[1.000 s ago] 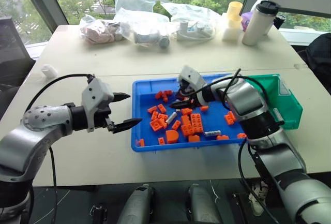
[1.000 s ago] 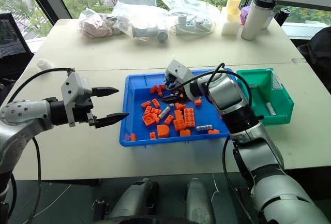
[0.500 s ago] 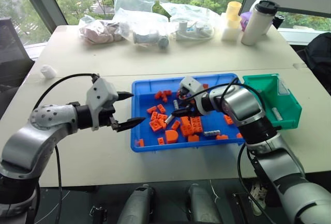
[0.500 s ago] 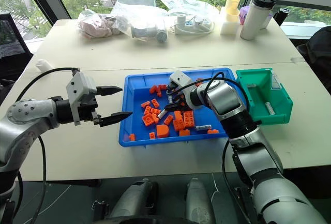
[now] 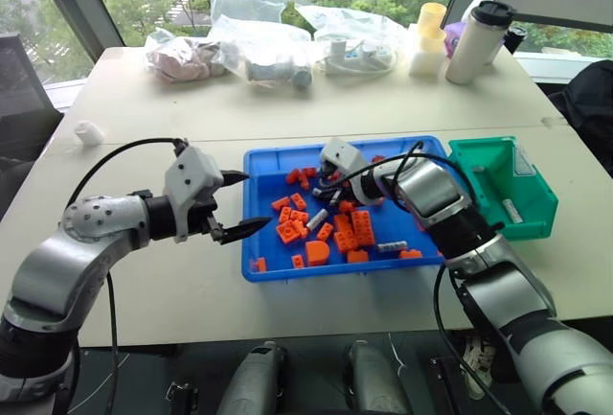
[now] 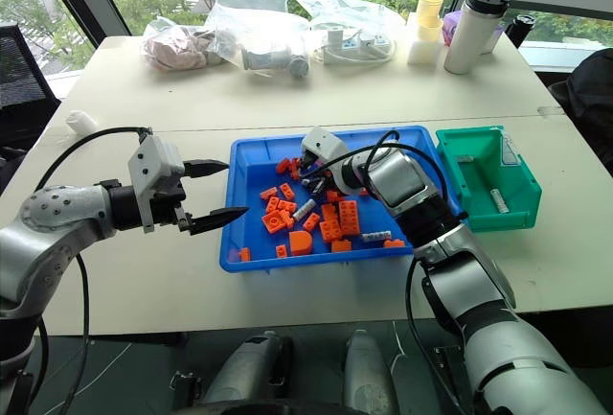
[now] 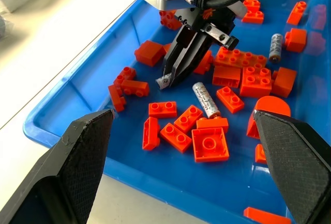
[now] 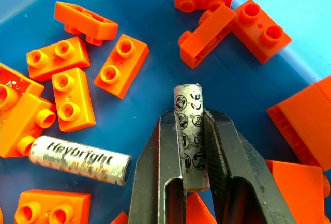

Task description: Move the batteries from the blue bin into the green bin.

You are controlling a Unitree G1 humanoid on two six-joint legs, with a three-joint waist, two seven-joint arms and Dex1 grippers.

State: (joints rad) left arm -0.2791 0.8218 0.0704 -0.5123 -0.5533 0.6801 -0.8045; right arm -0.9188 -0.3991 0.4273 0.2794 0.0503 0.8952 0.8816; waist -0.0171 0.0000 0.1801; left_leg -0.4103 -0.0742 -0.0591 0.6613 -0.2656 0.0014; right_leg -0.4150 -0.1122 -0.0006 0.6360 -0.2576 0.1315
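Pale table (image 5: 172, 281) by a window, trees outside; clear bags (image 5: 273, 36) and a white tumbler (image 5: 476, 41) lay along the side of the table far beyond the blue bin (image 5: 263, 247). The green bin (image 5: 498, 185) sat just beside the blue bin, on the robot's right. The right gripper (image 8: 192, 180) was inside the blue bin, jaws closed on a battery (image 8: 189, 136) that stood lengthwise between the fingers, one end poking out past the tips. The right wrist view showed printed symbols on that battery and a second battery (image 8: 80, 160) lying flat on the blue bin's floor just beside the held one, among orange bricks (image 8: 72, 97). The left wrist view added a third battery (image 7: 275, 46) lying farther in, beside a brick cluster. The left gripper (image 5: 235, 204) hung just outside the blue bin's left rim, jaws wide apart, nothing in them.
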